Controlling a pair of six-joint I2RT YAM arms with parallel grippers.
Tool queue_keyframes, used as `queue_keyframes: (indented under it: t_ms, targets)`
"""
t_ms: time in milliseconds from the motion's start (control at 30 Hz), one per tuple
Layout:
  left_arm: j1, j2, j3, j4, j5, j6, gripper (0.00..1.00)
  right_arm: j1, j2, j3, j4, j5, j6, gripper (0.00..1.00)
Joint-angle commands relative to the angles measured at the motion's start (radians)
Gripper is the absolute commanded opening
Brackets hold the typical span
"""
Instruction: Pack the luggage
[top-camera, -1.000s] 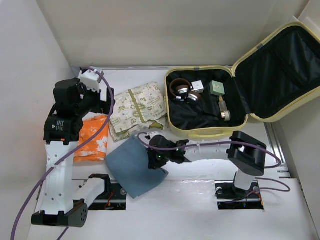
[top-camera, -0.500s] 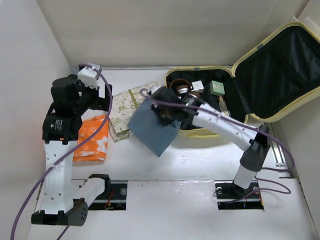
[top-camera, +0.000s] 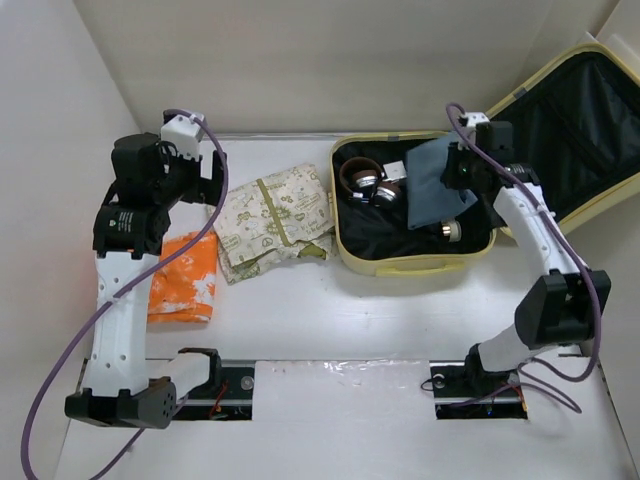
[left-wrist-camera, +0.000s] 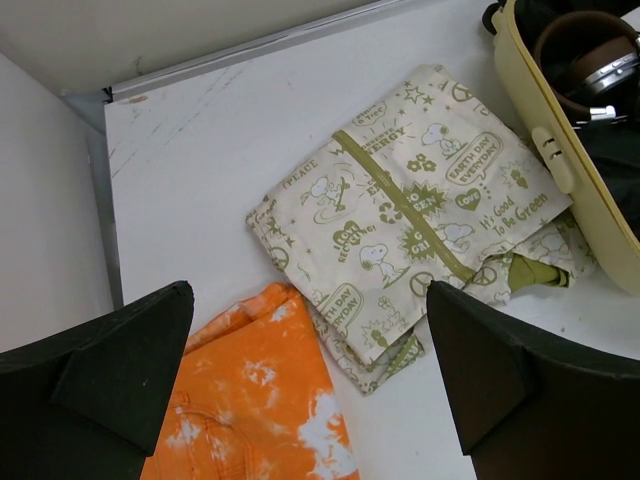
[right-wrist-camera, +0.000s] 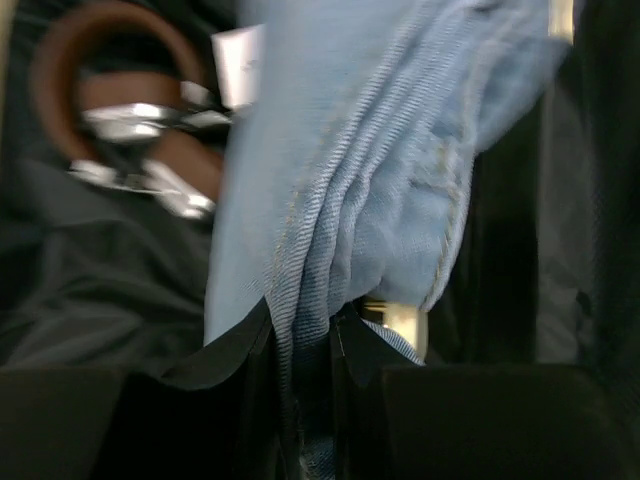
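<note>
Hangs blue denim (top-camera: 435, 185), pinched in the right claw (top-camera: 462, 170), over the open luggage (top-camera: 410, 266) at the far right of the table (top-camera: 330, 320). Holds the left claw (left-wrist-camera: 310, 350) spread wide. Calls next for lowering, then release.

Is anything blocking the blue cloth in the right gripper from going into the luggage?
Nothing visible does. The right gripper holds the blue cloth over the open luggage, whose lid stands open. Inside, headphones and a bottle lie on the lining beside and below the cloth, not barring it.
</note>
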Motion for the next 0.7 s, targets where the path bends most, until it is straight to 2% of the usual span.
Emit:
queue_keyframes:
  t_ms: [0, 133, 167, 267, 433, 567, 600, 667]
  targets:
    - [0.005, 0.032, 0.037, 0.054, -0.017, 0.008, 1.00, -0.119, 0.056, -0.137, 0.260, -0.227, -0.036, 0.00]
    - [0.005, 0.062, 0.027, 0.065, -0.029, 0.008, 1.00, -0.209, 0.223, -0.179, 0.275, -0.279, -0.036, 0.00]
    - [0.005, 0.072, 0.027, 0.065, -0.029, 0.008, 1.00, -0.218, 0.294, -0.152, 0.258, -0.279, -0.048, 0.00]
    - [0.005, 0.094, 0.017, 0.074, -0.038, 0.008, 1.00, -0.229, 0.358, -0.118, 0.195, -0.256, -0.071, 0.00]
    - [0.005, 0.114, 0.007, 0.084, -0.038, 0.008, 1.00, -0.209, 0.332, -0.072, 0.117, -0.038, -0.062, 0.00]
    - [0.005, 0.123, -0.002, 0.102, -0.038, 0.008, 1.00, -0.171, 0.254, -0.010, 0.052, 0.021, -0.094, 0.00]
    - [0.005, 0.132, -0.002, 0.102, -0.038, 0.008, 1.00, -0.128, 0.238, 0.012, 0.032, 0.041, -0.105, 0.00]
    - [0.005, 0.132, -0.002, 0.102, -0.038, 0.008, 1.00, -0.079, 0.229, 0.123, -0.009, 0.069, -0.126, 0.00]
